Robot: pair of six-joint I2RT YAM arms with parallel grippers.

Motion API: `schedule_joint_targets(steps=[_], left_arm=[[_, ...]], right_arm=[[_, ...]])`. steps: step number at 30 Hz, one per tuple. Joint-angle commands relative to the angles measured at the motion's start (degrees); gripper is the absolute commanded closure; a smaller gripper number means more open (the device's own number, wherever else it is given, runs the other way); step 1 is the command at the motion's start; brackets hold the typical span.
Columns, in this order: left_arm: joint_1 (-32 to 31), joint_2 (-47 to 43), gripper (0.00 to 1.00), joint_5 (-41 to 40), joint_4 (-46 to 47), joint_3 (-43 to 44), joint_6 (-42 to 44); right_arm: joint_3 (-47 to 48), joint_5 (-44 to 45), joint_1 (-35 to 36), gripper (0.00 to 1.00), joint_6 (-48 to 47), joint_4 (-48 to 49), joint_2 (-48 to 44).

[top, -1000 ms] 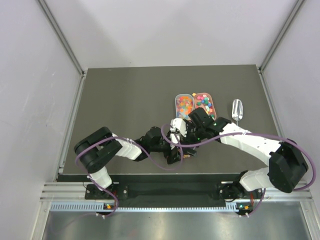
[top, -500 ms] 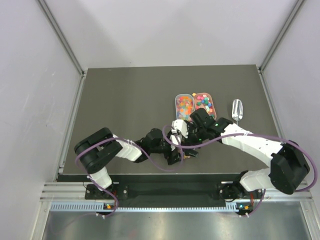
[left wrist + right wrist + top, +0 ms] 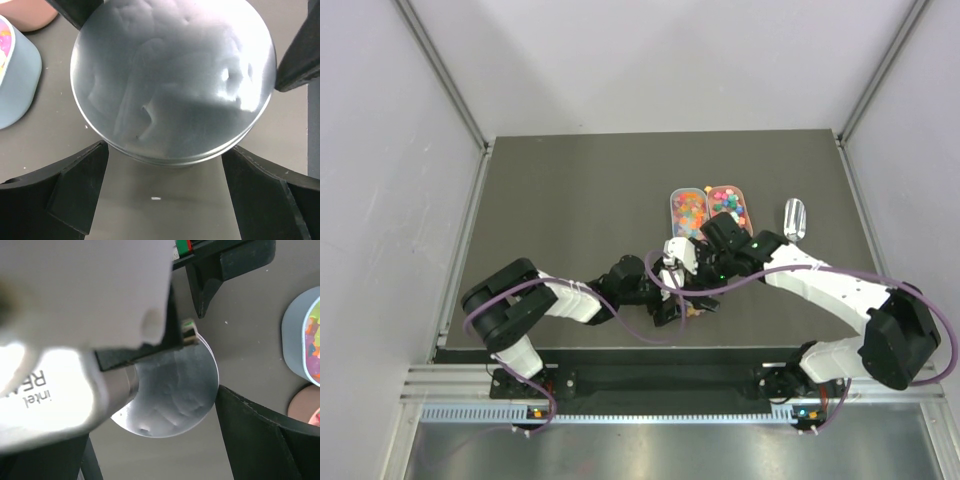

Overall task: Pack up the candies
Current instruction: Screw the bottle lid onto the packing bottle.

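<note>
The candies (image 3: 688, 208) fill two small oval trays, one blue (image 3: 687, 224) and one pink (image 3: 744, 205), at the middle right of the table. A clear round cup (image 3: 693, 309) with a shiny silver lid (image 3: 172, 80) stands near the front edge. A few bright sweets show through its side from above. My left gripper (image 3: 165, 155) is open, its black fingers (image 3: 65, 195) flanking the cup's near rim. My right gripper (image 3: 155, 410) hangs open over the same lid (image 3: 172, 390). Its right finger (image 3: 260, 440) stands beside the rim, while the left arm's wrist camera hides its other finger.
A clear scoop (image 3: 794, 218) lies to the right of the trays. The blue tray (image 3: 17, 85) sits close to the cup's left side in the left wrist view, with the pink tray (image 3: 27, 12) behind it. Both arms crowd together above the cup.
The left arm's elbow has sunk slightly toward the near left. Both grippers stay open at the cup, which has not moved.
</note>
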Motion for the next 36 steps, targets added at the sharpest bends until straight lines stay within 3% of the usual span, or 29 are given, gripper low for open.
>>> schedule_joint_targets(steps=[1, 8, 15, 26, 36], left_arm=[[0.3, -0.6, 0.02, 0.8, 4.1, 2.5, 0.1], [-0.2, 1.0, 0.02, 1.2, 4.7, 3.3, 0.1], [-0.3, 1.6, 0.02, 1.6, 3.3, 3.6, 0.4], [-0.3, -0.6, 0.01, -1.4, 3.2, 2.5, 0.4], [-0.3, -3.8, 0.01, 0.6, 5.4, -1.0, 0.0]], right_arm=[[2.6, 2.1, 0.1, 0.00, -1.5, -2.5, -0.7], [5.2, 5.0, 0.1, 0.00, -3.7, -2.9, -0.6], [5.2, -2.0, -0.1, 0.00, -4.2, -5.5, -3.0], [3.7, -3.8, -1.4, 0.00, -5.9, -6.9, -6.0], [1.5, -5.6, -3.6, 0.00, -5.1, -7.9, -8.9]])
